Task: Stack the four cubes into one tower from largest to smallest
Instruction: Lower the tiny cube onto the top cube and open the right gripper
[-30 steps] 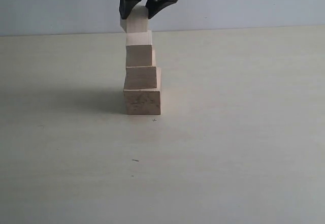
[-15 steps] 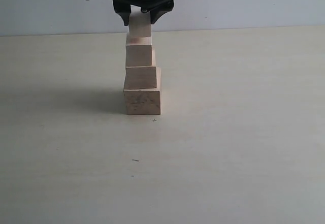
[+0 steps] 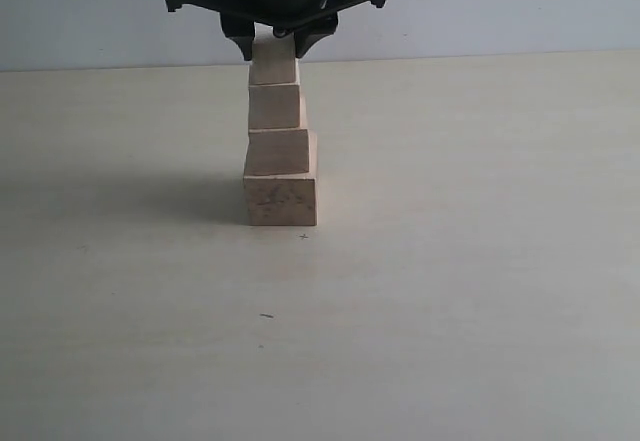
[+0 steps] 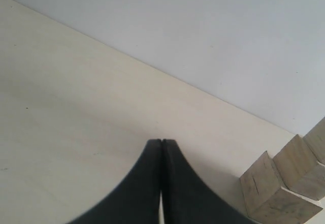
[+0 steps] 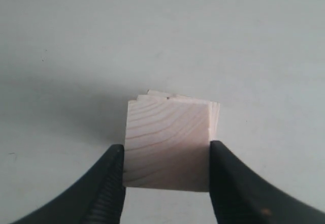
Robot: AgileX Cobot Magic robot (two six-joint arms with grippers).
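A tower (image 3: 277, 131) of four pale wooden cubes is seen on the light table (image 3: 470, 291), with the largest cube (image 3: 281, 202) set at its base near the middle of the table. Directly on top of the largest cube the second cube (image 3: 278, 152) is placed, above that the third cube (image 3: 275, 108), and at the very top the smallest cube (image 3: 273, 65), whose underside appears to be touching the third cube. In the exterior view, the upper cubes are set toward the left edge of the largest cube rather than centred on it. The smallest cube is gripped by the right gripper (image 3: 274, 45), which is positioned straight above the largest cube; in the right wrist view its black fingers (image 5: 112, 183) are pressed against two opposite faces of that cube. The left gripper (image 4: 161, 142) is seen fully closed, its tips pressed together with nothing between them, and it is held above the bare table, apart from the largest cube.
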